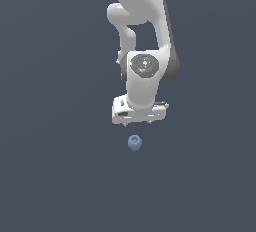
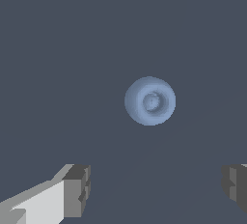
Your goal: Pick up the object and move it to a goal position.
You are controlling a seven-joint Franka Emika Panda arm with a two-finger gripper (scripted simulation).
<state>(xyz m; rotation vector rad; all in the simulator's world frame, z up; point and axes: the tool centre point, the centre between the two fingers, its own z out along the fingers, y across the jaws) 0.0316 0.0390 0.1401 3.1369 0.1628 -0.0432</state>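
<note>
Object (image 2: 150, 101) apart from spread jaws

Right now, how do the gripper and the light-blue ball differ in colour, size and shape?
The gripper is white with dark finger pads; the light-blue ball is blue throughout. The gripper is much wider than the ball. The gripper is blocky, its jaws spread apart; the ball is round with a dimpled top. They are not touching.
</note>
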